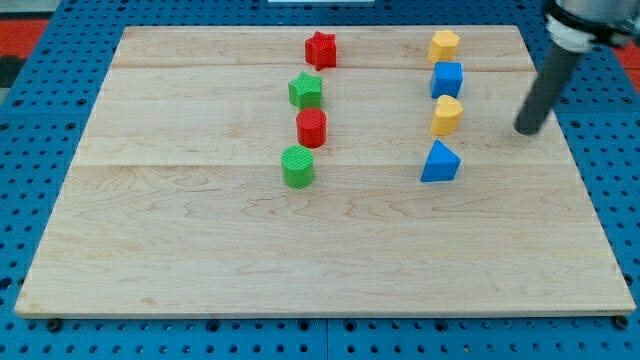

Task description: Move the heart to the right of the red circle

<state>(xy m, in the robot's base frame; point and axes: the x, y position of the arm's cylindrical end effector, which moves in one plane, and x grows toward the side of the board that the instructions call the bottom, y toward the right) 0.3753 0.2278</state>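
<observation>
The yellow heart (pixel 447 115) sits in a column of blocks at the view's right, between a blue cube (pixel 447 78) above it and a blue triangle (pixel 440 162) below it. The red circle (pixel 312 127) stands in a second column near the board's middle, well left of the heart. My tip (pixel 527 130) is at the board's right side, right of the heart and slightly lower, touching no block.
A red star (pixel 320 48), a green star (pixel 306 91) and a green circle (pixel 297 166) share the red circle's column. A yellow pentagon-like block (pixel 444 45) tops the right column. The wooden board (pixel 200 250) lies on a blue pegboard.
</observation>
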